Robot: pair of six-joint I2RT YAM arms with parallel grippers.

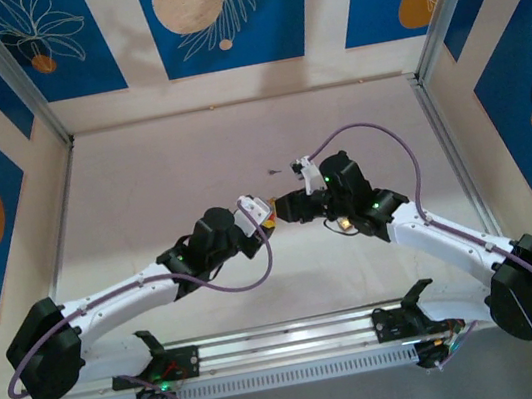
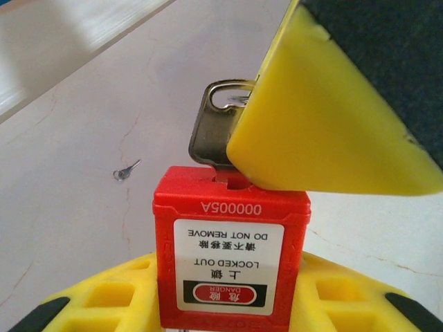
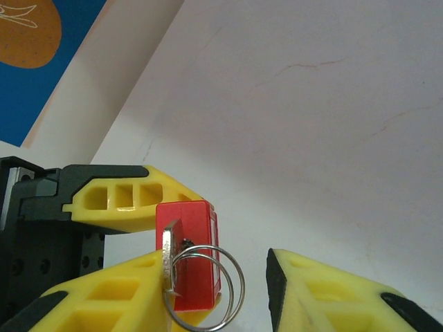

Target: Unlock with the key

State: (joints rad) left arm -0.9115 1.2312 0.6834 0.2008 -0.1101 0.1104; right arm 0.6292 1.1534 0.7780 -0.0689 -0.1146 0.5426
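My left gripper [image 2: 230, 308] is shut on a red padlock [image 2: 232, 256] labelled "LOCKED OUT", gripped by its sides between yellow fingers [image 2: 104, 297]. A silver key [image 2: 211, 131] sits in the keyhole on the end facing away from the wrist. My right gripper [image 3: 221, 294] is open around the key [image 3: 168, 259] and its ring [image 3: 211, 290]. Its left finger [image 3: 104, 301] lies right beside the key head, and its right finger [image 3: 325, 297] stands well apart. From above, both grippers [image 1: 254, 217] [image 1: 289, 206] meet nose to nose at mid-table, with the padlock [image 1: 269, 222] between them.
A small loose metal piece [image 2: 125, 171] lies on the pale table [image 1: 179, 163] just beyond the grippers; it is also visible from above [image 1: 273, 172]. Blue-patterned walls and aluminium posts [image 1: 38, 104] enclose the table.
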